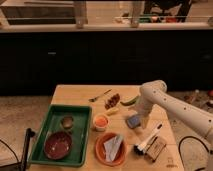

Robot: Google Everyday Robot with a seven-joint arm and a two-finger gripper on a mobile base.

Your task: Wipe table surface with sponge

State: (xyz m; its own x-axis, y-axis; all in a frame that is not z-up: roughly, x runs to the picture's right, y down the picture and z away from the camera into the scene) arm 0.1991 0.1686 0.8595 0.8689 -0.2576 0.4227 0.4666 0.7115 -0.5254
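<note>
- Dark panelled wall [75,60]: spans the middle of the scene, from 9 to 3 o'clock.
- Pale ledge [45,27]: caps the wall toward 12 o'clock and carries two upright posts [80,10].
- Speckled floor [25,112]: at 9 o'clock, under dim warm light.
- End effector [141,121]: between 4 and 5 o'clock.

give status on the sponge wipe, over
Gripper low at the sponge, right side of table surface. Orange cup close on sponge's left, brush just nearer the camera.

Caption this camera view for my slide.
Gripper by the small blue-grey rectangular sponge on the light tan wooden tabletop.
</note>
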